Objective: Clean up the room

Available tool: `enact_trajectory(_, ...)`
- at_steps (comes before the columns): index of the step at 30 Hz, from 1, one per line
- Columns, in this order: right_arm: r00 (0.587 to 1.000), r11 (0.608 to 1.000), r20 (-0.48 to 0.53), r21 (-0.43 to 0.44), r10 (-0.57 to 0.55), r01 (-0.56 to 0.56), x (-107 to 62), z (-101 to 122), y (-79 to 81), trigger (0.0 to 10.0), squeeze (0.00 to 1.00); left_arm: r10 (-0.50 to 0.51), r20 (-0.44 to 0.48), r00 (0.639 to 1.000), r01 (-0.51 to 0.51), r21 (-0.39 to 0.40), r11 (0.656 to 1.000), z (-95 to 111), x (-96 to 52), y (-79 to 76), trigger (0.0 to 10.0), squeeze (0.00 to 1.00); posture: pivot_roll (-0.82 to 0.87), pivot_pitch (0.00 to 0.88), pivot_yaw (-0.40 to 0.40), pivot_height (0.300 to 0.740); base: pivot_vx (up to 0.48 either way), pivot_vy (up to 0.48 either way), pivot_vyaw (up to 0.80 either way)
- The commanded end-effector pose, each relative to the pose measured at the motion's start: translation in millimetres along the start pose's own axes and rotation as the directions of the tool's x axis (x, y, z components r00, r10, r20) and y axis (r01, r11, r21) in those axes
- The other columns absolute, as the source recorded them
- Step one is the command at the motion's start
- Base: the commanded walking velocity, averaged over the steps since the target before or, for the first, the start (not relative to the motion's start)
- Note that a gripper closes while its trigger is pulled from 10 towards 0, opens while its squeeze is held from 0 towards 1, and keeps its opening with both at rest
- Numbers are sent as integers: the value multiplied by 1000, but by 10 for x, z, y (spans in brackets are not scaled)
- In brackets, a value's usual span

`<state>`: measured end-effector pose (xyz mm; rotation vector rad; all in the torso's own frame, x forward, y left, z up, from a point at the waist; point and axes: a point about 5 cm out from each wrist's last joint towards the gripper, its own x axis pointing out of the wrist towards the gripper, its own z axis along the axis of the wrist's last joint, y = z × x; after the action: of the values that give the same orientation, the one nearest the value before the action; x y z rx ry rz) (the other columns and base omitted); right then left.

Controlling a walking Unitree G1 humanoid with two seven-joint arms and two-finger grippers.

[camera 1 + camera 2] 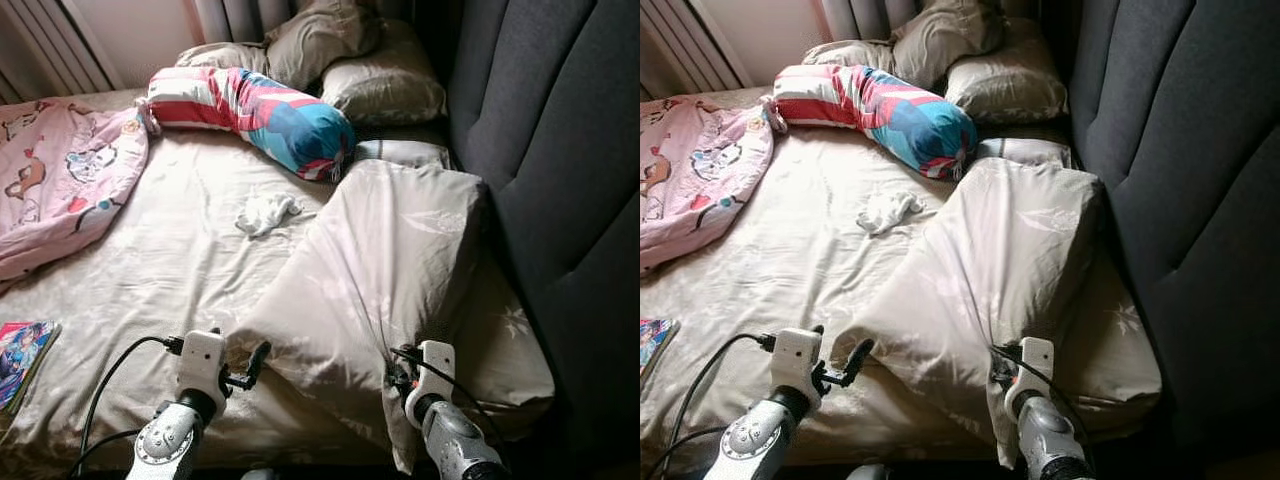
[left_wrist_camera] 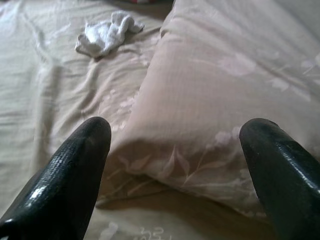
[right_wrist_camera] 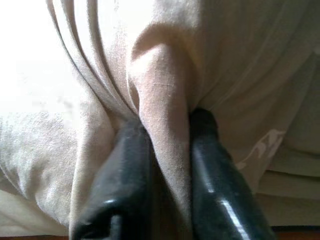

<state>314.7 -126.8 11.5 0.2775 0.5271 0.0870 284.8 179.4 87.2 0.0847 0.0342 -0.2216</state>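
Right wrist view: your right gripper (image 3: 167,145) has clamped a fold of the beige duvet (image 1: 390,260) at the bed's near edge. Left gripper (image 2: 175,150) is spread wide, nothing held, just beside duvet's corner.

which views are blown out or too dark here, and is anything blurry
Eye views: sharp; sunlit sheet near the white cloth is washed out, the headboard side falls into deep shade. Left wrist view: soft, the open left gripper fingers out of focus. Right wrist view: upper left blown to white, right gripper pinching a duvet fold, slightly soft.
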Motion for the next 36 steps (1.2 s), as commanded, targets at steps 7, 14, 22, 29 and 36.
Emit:
enact_trajectory(7, 990, 991, -55, -46, -129, 126, -60, -152, -193, 0, 0, 10, -20, 1000, -10, 14, 1000, -78, 38, -12, 10000, 0, 68, 199, 62, 646, 0, 0, 0)
enact_trajectory(14, 947, 944, 55, -81, -316, 320, -97, 102, -490, 0, 0, 14, -12, 1000, -14, 11, 1000, -75, 78, -9, 10000, 0, 48, 187, 57, 646, 0, 0, 0)
enact_trajectory(22, 831, 840, 228, -85, -507, 536, -213, 589, -894, 0, 0, 25, -5, 1000, -25, 9, 1000, -80, 126, 2, 10000, 0, 24, 184, 51, 646, 0, 0, 0)
enact_trajectory(29, 669, 706, 371, -49, -644, 706, -425, 1014, -1255, 0, 0, 28, -2, 1000, -28, 7, 1000, -85, 144, 6, 10000, 0, 11, 183, 52, 646, 0, 0, 0)
enact_trajectory(36, 479, 543, 460, 8, -748, 840, -668, 1303, -1524, 0, 0, 25, 1, 1000, -25, 8, 1000, -95, 165, 8, 10000, 0, -5, 188, 56, 646, 0, 0, 0)
